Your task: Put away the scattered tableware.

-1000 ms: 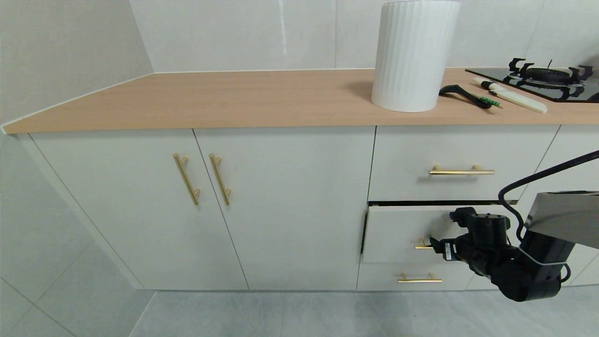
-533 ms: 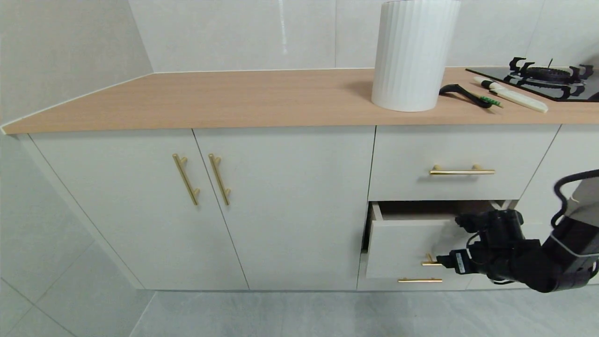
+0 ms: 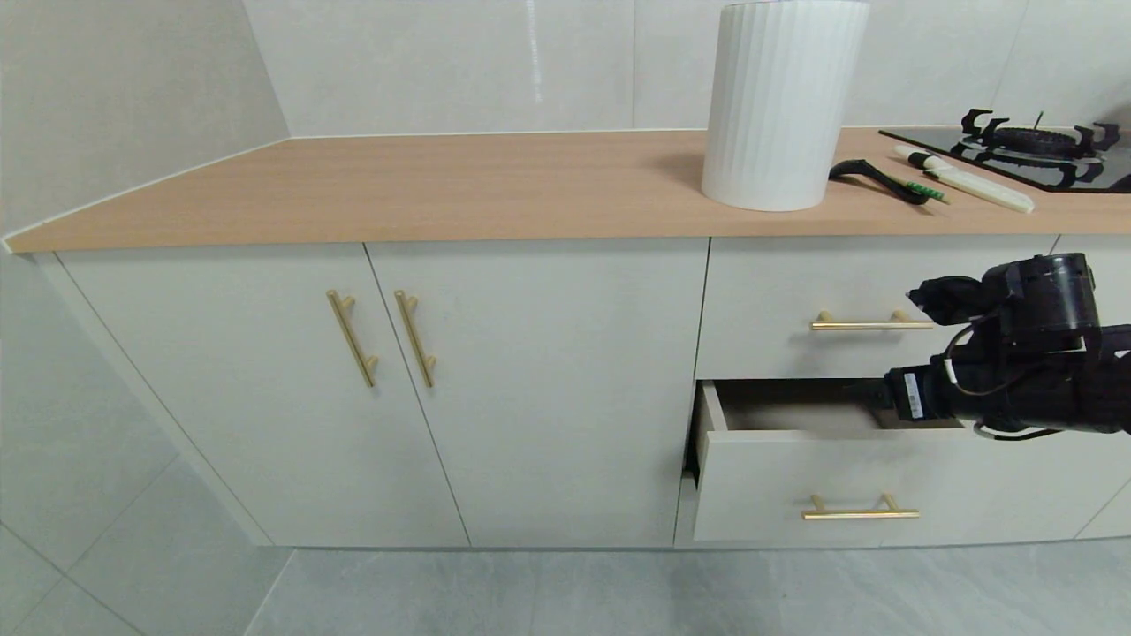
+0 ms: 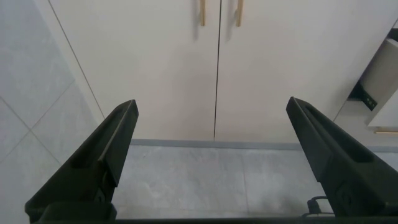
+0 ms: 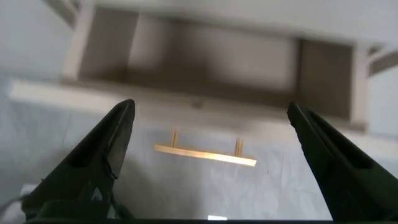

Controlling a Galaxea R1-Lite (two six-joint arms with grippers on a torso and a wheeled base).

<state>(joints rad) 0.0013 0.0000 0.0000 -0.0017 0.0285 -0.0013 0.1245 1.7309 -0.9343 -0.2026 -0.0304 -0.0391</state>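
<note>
On the wooden countertop (image 3: 442, 190), right of a tall white ribbed container (image 3: 782, 106), lie a black utensil with a green handle (image 3: 879, 179) and a white knife (image 3: 976, 187). Below them the middle drawer (image 3: 795, 464) stands pulled out, its gold handle (image 3: 860, 512) free. My right gripper (image 3: 875, 395) hovers over the drawer's right part, above the front panel, open and holding nothing. The right wrist view looks down between the spread fingers (image 5: 102, 155) of that gripper (image 5: 210, 112) into the drawer (image 5: 211, 68) and onto the handle (image 5: 205, 154). My left gripper (image 4: 211, 106) is open, low before the cabinet doors (image 4: 217, 56).
A gas hob (image 3: 1034, 141) sits at the counter's far right. The top drawer (image 3: 870, 305) and the bottom one are closed. Two closed cabinet doors (image 3: 389, 389) with gold handles fill the left. Grey floor tiles (image 3: 530, 592) lie in front.
The middle drawer has slid out from a narrow gap to well open. My right gripper has let go of its handle and risen above the drawer front.
</note>
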